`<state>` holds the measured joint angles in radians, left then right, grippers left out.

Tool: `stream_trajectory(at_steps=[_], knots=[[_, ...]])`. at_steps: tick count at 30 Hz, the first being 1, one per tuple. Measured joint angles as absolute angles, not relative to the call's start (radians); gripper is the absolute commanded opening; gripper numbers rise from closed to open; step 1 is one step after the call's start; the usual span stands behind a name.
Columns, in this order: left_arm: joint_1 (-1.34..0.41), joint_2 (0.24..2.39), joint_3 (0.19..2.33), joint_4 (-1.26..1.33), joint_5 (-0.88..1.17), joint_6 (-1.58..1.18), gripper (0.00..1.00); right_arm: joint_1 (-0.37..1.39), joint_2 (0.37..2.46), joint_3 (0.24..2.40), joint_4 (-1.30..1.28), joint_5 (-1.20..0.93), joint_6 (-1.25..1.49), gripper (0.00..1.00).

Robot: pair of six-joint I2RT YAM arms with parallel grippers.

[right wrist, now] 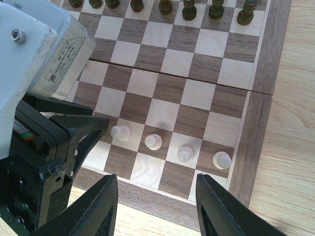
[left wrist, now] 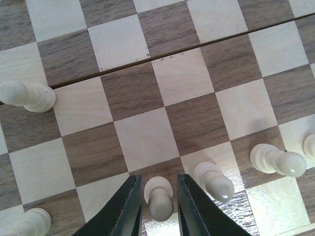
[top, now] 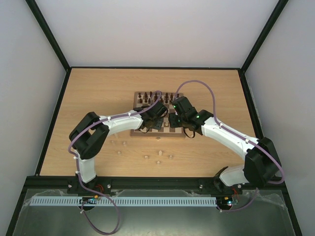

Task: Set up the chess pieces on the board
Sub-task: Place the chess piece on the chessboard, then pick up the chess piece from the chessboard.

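The board lies mid-table; it also shows in the left wrist view and the right wrist view. My left gripper is low over the board, slightly open around an upright pale pawn, with a thin gap on each side. More pale pawns stand beside it. My right gripper is partly open and empty above the board's near right edge, over a row of pale pawns. In the top view both grippers, left and right, meet over the board.
Dark pieces line the board's far rows. Several loose pale pieces lie on the wooden table in front of the board. The left arm's wrist fills the left of the right wrist view.
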<state>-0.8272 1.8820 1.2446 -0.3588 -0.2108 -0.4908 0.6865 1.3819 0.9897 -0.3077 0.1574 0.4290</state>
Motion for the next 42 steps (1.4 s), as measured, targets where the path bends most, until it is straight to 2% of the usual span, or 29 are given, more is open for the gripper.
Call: stream_trajectory(at_steps=[7,17,19,33,42], knots=[[-0.828,1.881,1.245,-0.360,-0.214,-0.493,0.36,0.686,1.382,0.990,-0.308,0.157,0.429,0.45],[-0.811,1.750,1.279,-0.414,-0.279,-0.485,0.64,0.686,1.382,0.990,-0.307,0.155,0.429,0.45],[-0.797,1.723,1.285,-0.414,-0.292,-0.480,0.63,0.686,1.382,0.990,-0.307,0.152,0.429,0.45],[-0.684,1.809,1.290,-0.399,-0.323,-0.468,0.38,0.686,1.383,0.990,-0.307,0.138,0.429,0.45],[-0.678,1.884,1.314,-0.379,-0.310,-0.454,0.34,0.686,1.394,0.990,-0.306,0.134,0.429,0.45]])
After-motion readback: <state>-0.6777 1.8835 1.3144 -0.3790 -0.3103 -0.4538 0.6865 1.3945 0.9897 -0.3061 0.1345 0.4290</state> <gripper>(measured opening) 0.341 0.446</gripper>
